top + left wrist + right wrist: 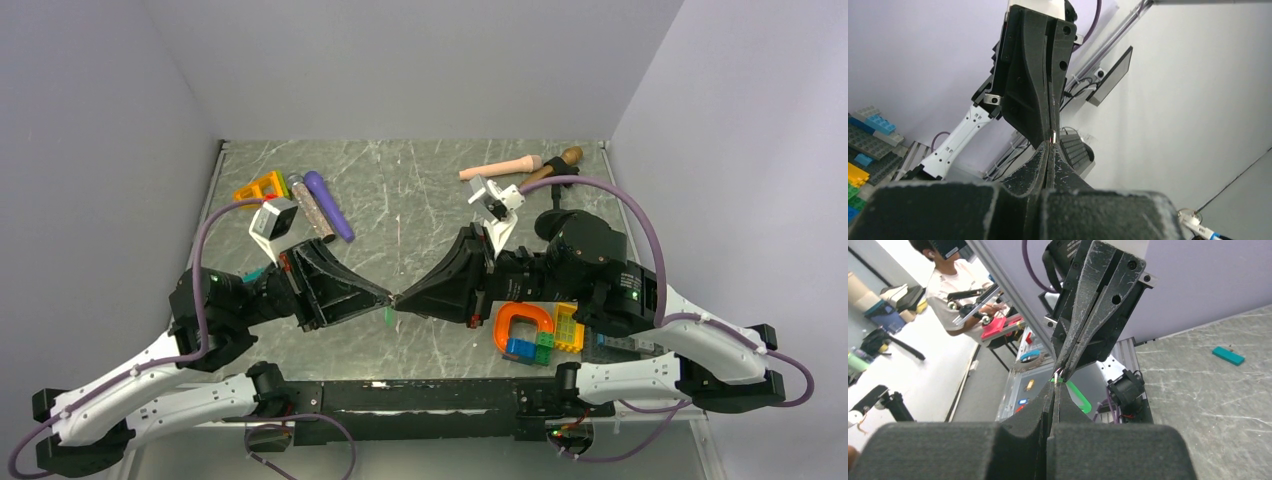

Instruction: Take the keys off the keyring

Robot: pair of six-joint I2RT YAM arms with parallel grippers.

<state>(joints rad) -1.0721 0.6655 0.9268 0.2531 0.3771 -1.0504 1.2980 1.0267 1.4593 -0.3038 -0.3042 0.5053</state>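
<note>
Top external – grippers: left gripper (385, 297) and right gripper (400, 298) meet tip to tip above the middle of the table (420, 200), each with its black wedge-shaped fingers pressed together.
Top external – green key: the bright green key (388, 317) is a tiny flat oblong hanging just under the meeting tips.
Top external – teal block: the teal block (251, 274) lies flat toward the table's left edge, beside the left arm's wrist and well apart from both tips.
Top external – surface: grey, marble-veined; coloured building blocks (535, 335) sit toward the near edge, on the right.
Left wrist – fingers: matte black with whitish scuffs, tapering to a closed point.
Left wrist – keyring: the keyring (1051, 134) shows as a thin metallic glint where the two pairs of tips touch — which pair clamps it cannot be told.
Right wrist – green key: the green key (1079, 397) looks glossy and rounded at the end, just beside the closed tips.
Right wrist – teal block: the teal block (1228, 355) lies on the veined table, far off to the side.
</note>
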